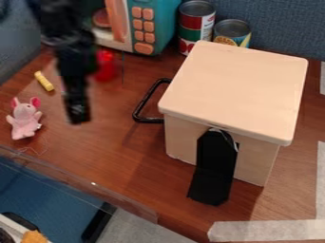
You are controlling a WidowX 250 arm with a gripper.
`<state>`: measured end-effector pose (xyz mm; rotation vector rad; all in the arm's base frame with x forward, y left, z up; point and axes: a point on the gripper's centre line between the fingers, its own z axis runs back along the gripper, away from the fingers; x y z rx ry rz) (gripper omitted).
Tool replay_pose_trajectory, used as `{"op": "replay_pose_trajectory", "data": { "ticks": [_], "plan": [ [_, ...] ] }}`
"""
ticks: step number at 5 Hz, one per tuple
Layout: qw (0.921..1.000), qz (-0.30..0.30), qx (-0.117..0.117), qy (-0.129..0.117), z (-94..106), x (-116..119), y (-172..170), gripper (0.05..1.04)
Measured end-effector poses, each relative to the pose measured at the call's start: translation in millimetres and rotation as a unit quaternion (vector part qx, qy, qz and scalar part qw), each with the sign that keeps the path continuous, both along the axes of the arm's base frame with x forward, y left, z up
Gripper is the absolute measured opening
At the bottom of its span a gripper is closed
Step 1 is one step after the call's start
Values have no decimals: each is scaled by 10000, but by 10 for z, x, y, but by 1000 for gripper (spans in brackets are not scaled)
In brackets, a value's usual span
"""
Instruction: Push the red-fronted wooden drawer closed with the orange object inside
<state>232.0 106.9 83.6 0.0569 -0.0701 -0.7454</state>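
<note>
Evidently, the gripper (77, 117) hangs over the table (120, 163), between a pink toy (25, 119) and the black handle (141, 109) on the side of a wooden box (232, 90). Whether it is open or closed cannot be told, as it is blurred. The toy (a small plush one with big ears) lies near the table's edge, at the left of the view, apart from the gripper. A yellow stick (43, 81) lies just beyond it. A black flap (215, 166) hangs down the box's front and out onto the table. Behind the box stand two cans (195, 21), beside a teal toy microwave (152, 28); a red thing (107, 65) sits in front of the microwave, partly behind the arm.
</note>
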Motion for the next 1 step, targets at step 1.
{"op": "replay_pose_trajectory", "data": {
  "ticks": [1],
  "plan": [
    [9993,206,-184,-256,298,-208,101,999]
  ]
}}
